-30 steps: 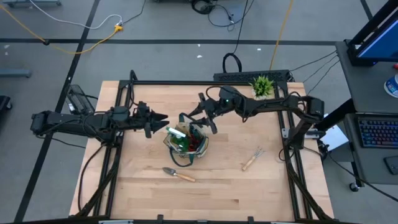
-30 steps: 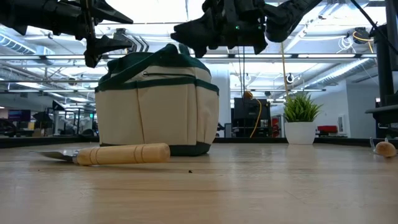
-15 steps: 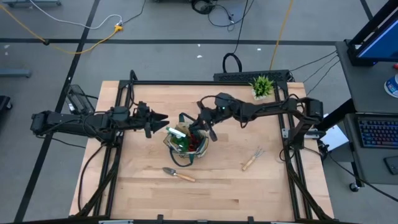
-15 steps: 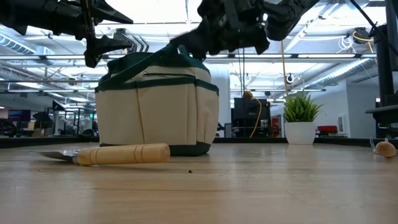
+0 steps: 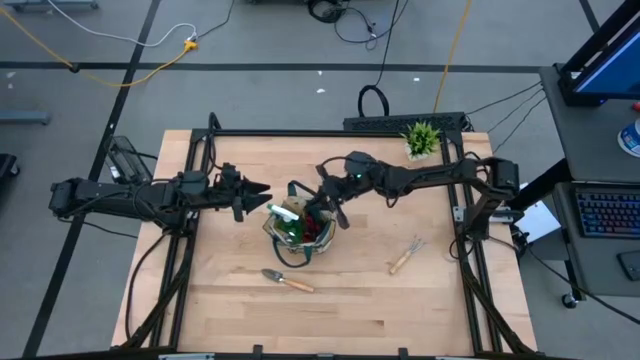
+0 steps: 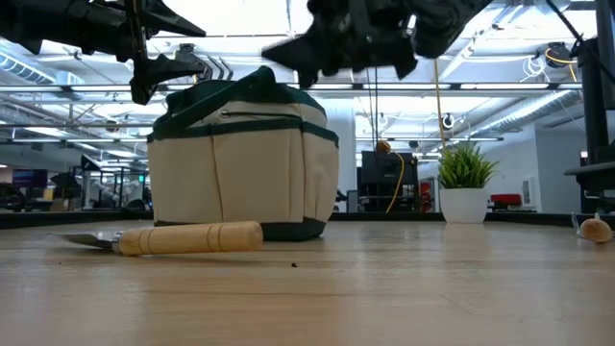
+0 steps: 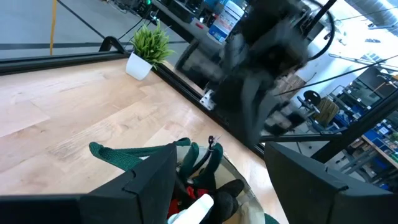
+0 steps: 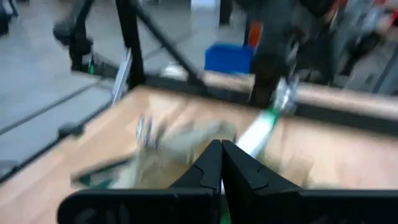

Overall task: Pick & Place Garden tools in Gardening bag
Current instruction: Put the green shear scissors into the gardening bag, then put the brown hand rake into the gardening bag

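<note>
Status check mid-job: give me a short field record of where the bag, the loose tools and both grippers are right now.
Bag: khaki-tan fabric tote with dark green trim, mid-table, upright, items inside
Loose tool one: wooden-handled metal trowel, on the table in front of the bag
Loose tool two: wooden-handled hand fork, on the table to the right of the bag
Left gripper: open, empty, at the bag's left edge
Right gripper: shut, empty, above the bag's right rim
Bystander: small potted green plant, at the table's far edge
</note>
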Tool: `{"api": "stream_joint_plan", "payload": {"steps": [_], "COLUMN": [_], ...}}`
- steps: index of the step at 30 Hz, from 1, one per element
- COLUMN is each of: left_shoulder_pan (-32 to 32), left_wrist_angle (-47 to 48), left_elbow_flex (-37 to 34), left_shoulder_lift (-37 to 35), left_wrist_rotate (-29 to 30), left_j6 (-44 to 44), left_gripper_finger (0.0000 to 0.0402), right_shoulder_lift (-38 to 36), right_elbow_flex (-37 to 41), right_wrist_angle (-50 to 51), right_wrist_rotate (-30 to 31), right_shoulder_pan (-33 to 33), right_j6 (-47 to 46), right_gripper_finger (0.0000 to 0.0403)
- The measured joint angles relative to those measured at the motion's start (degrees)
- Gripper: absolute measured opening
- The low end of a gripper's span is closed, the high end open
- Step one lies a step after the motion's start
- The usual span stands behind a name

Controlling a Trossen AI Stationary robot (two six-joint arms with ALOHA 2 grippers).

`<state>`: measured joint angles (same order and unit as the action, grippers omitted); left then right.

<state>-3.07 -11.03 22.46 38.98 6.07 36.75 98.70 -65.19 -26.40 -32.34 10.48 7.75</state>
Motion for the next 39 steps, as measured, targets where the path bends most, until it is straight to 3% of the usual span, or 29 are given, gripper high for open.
{"api": "stream_joint_plan", "payload": {"steps": [7, 18, 26, 39], "left_shoulder_pan": [0.00, 0.00, 0.00, 0.00], "left_wrist_angle": [0.02, 0.28, 0.60, 1.07], "left_elbow_flex": [0.00, 0.00, 0.00, 0.00], "left_shoulder_lift": [0.00, 0.00, 0.00, 0.00], "left_wrist_rotate": [0.00, 0.01, -0.03, -0.35], "left_j6": [-0.04, -0.61, -1.71, -4.98], "left_gripper_finger": [0.0250, 0.0250, 0.0250, 0.0250], "right_shoulder_lift": [-7.46, -22.10, -29.37, -32.81], "right_elbow_flex": [-0.04, -0.04, -0.04, -0.04], "right_wrist_angle": [1.33, 35.85, 57.26, 75.81], "right_wrist_rotate": [2.59, 11.96, 19.32, 30.03], "right_shoulder_pan": [0.03, -3.24, -11.88, -28.54], "right_j6": [1.17, 6.67, 6.69, 6.46], "right_gripper_finger": [0.0001, 0.0001, 0.0000, 0.0000]}}
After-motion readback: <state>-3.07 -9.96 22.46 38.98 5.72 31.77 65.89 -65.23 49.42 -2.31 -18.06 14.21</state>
